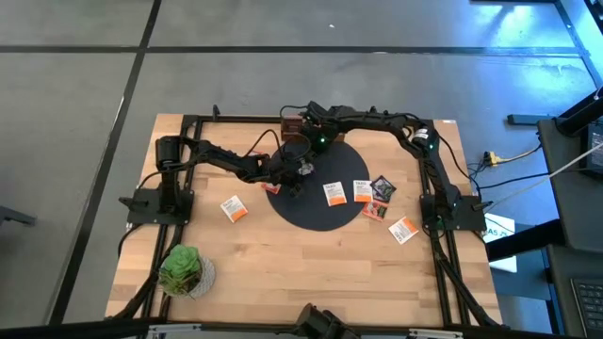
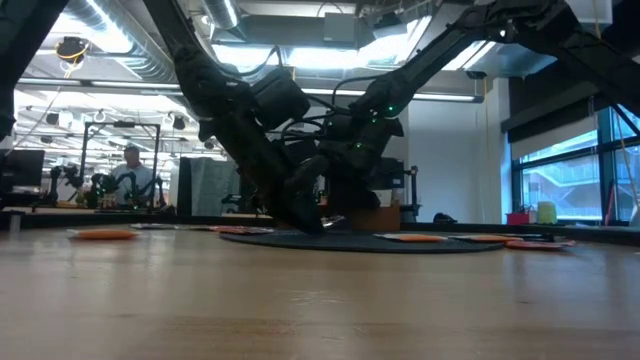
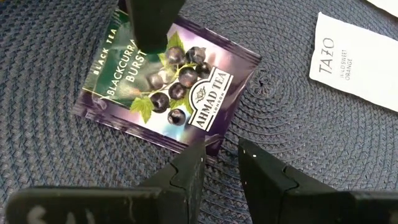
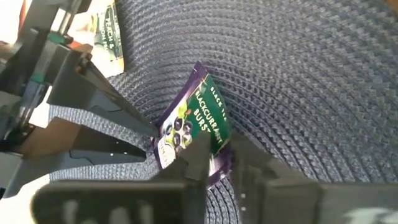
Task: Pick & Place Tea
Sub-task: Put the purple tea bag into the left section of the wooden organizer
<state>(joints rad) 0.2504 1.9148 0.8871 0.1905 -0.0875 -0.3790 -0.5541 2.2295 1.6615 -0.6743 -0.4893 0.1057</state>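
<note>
Left gripper, barely parted, empty beside purple packet. Right gripper closing on that packet, centre frame on black mat. Other packets on mat and wooden tabletop. Plant lower left. Behind, office with person.

Both arms are dark, nearly black, built of chunky tube-like links joined by rounded joint housings. The left arm rises from a black square base plate bolted to a black frame; the right arm has the same kind of base. Black cables loop loosely along the links. Small green lights glow on the joint housings. The left gripper has flat, angular matte-black fingers with stepped inner edges.
</note>
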